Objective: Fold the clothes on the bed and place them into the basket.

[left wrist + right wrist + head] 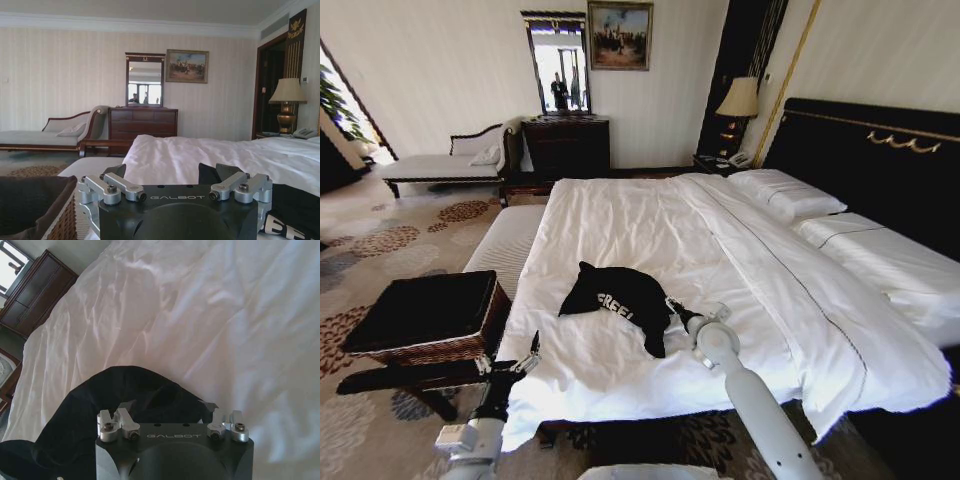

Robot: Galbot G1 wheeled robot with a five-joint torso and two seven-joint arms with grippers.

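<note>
T-shirt lies bunched, not folded, on the bed near the foot edge, roughly 6 o'clock on the duvet; basket at its 9 o'clock, nothing in it. Both folding and placing remain. Right gripper sits at the shirt's 3 o'clock edge, fingers look spread over fabric. Left gripper hangs off the bed corner, fingers spread, holding nothing. Readable: "FREE" on shirt, "GALBOT" on both grippers.
</note>
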